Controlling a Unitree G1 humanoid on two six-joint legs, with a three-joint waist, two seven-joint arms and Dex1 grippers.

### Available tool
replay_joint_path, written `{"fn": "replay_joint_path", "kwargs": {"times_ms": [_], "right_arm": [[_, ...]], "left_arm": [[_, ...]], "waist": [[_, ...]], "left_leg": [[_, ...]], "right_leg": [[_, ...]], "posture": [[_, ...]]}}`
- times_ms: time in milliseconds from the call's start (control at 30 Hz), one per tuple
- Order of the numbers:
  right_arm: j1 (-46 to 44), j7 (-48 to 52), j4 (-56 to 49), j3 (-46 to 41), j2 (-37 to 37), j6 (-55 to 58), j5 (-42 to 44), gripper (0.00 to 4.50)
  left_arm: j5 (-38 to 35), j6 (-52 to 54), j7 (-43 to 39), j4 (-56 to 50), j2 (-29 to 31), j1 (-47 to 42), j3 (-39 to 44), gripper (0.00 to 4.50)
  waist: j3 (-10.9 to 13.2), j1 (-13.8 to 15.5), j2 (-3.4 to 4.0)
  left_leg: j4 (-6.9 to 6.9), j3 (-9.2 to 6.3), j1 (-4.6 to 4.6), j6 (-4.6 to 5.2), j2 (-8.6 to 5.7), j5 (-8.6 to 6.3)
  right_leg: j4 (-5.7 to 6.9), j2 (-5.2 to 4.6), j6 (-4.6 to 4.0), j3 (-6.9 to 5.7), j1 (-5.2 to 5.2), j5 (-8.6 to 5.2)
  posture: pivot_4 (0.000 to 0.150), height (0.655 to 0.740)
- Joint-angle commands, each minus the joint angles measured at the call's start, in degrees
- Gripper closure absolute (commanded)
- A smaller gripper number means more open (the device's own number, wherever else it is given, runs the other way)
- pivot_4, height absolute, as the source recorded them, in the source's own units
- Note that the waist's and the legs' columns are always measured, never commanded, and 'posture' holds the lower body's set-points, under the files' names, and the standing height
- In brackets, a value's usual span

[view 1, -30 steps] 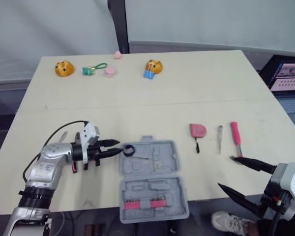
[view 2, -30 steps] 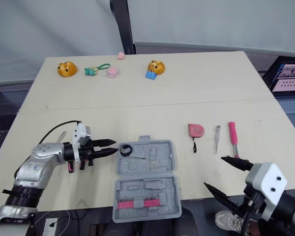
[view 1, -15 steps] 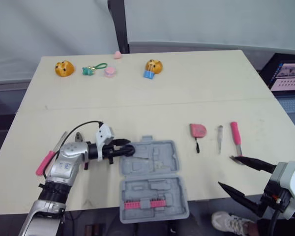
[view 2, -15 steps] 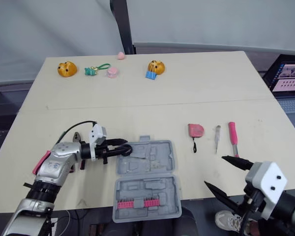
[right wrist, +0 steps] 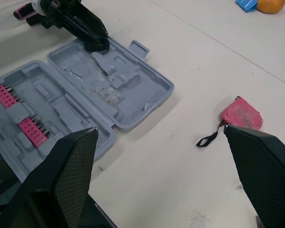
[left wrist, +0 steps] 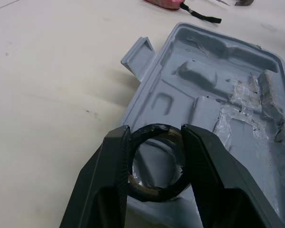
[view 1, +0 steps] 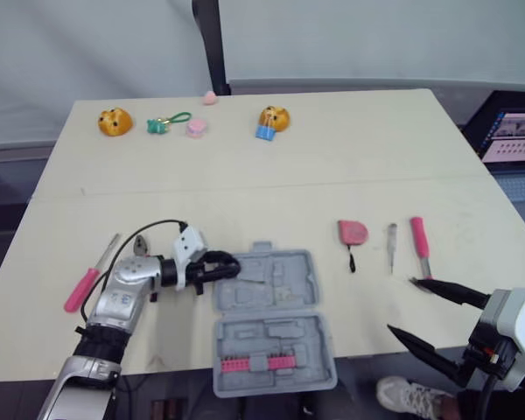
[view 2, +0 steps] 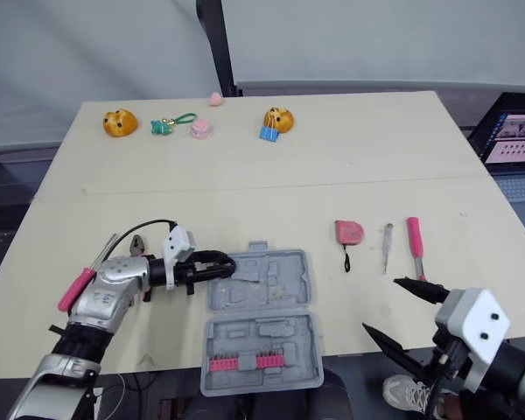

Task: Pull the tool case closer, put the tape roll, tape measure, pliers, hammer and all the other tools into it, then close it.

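The grey tool case (view 1: 284,325) lies open near the table's front edge, with pink bits in its near half. My left gripper (view 1: 220,265) is shut on the black tape roll (view 1: 230,265) at the case's far left corner. In the left wrist view the two fingers (left wrist: 109,175) clamp the tape roll (left wrist: 154,194) from both sides. A pink screwdriver (view 1: 87,284) and dark pliers (view 1: 140,246), partly hidden by the arm, lie left of the case. To its right are the pink tape measure (view 1: 351,232), a small screwdriver (view 1: 391,245) and the pink-handled hammer (view 1: 418,241). My right gripper (view 1: 402,305) is open at the front right.
Small toys sit along the far edge: two orange figures (view 1: 113,121) (view 1: 273,116), a green keychain (view 1: 166,122) and pink pieces (view 1: 195,128). A laptop (view 1: 512,131) stands off the table's right side. Bare tabletop lies between the case and the toys.
My left gripper moved right to the tape roll at the case's corner and closed on it, uncovering the pink screwdriver and pliers. The right gripper has not moved.
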Motion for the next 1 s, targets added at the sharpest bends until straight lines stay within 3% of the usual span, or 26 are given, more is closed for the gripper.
{"fn": "replay_joint_path", "kwargs": {"times_ms": [33, 700, 867, 1000], "right_arm": [[0.5, -0.9, -1.6, -1.2, 0.2, 0.2, 1.0, 0.00], [-0.2, -1.1, -1.6, -0.8, 0.0, 0.9, 0.9, 0.00], [-1.7, -1.3, -0.7, 0.0, -0.3, 0.7, 0.5, 0.00], [-4.1, -0.9, 0.7, 1.3, -1.2, 0.9, 0.4, 0.00]], "left_arm": [[1.6, -1.6, 0.6, 1.3, 0.0, 1.1, -0.9, 2.62], [3.6, -7.0, 2.6, 8.5, -1.6, 1.6, -2.0, 2.62], [-4.0, -0.7, 3.2, 1.4, -2.1, 0.4, 3.7, 2.62], [-12.8, 11.9, 3.5, -10.4, 1.6, -1.4, 10.1, 2.62]], "waist": [[0.0, 0.0, 0.00], [-0.9, 0.0, 0.22], [-0.9, -0.1, 0.24], [-0.9, -0.1, 0.13]], "left_leg": [[0.00, 0.00, 0.00, 0.00, 0.00, 0.00], [-0.06, 0.00, 0.08, 0.03, 0.02, -0.02], [-0.06, -0.01, 0.06, 0.03, 0.04, -0.02], [-0.03, -0.06, -0.01, 0.03, 0.24, -0.02]], "right_leg": [[0.00, 0.00, 0.00, 0.00, 0.00, 0.00], [-0.04, 0.00, 0.00, 0.00, 0.04, 0.00], [-0.06, 0.00, 0.00, 0.00, 0.04, 0.00], [-0.06, 0.00, 0.00, -0.02, 0.00, 0.00]], "posture": [[0.150, 0.7155], [0.150, 0.7155], [0.150, 0.7155], [0.150, 0.7155]]}}
